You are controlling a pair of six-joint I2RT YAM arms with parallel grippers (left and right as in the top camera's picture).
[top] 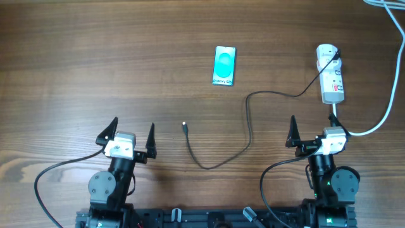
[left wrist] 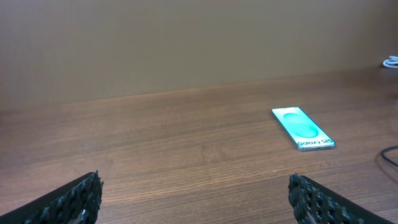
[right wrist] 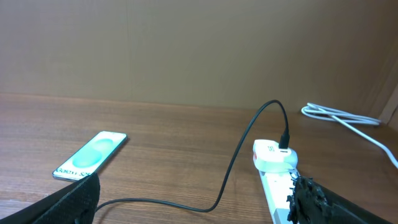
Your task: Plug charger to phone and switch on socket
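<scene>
Wooden table point(top: 76, 63) carries everything. The phone point(top: 224, 65) lies flat on it, screen up, toward the far side, with its long axis running away from the robot.

The left arm point(top: 111, 183) sits folded low at the near edge, to the near left of the phone, with its wrist pointed across the table. Its 2 left fingers point(left wrist: 71, 199) are spread wide and hold nothing. In the left wrist view the phone lies beyond the gap and to its right, well apart from both tips.

The right arm point(top: 332, 180) holds the same folded pose to the near right of the phone. The right fingers point(right wrist: 323, 199) are likewise spread wide and hold nothing.

The socket point(top: 330, 75) lies to the right of the phone at about the same depth. In the right wrist view its near end shows just beside one right finger, but whether they touch cannot be told.

The charger point(top: 248, 120) starts at a plug on the socket's far end and loops toward the robot, passing to the near right of the phone. Its plug tip point(top: 184, 126) rests on the table to the near left of the phone, apart from it. The tip lies between the 2 arms, nearer the left fingers and touching neither pair.

A white cord point(top: 380, 120) leaves the socket's near end and curves away, further right of the phone.
</scene>
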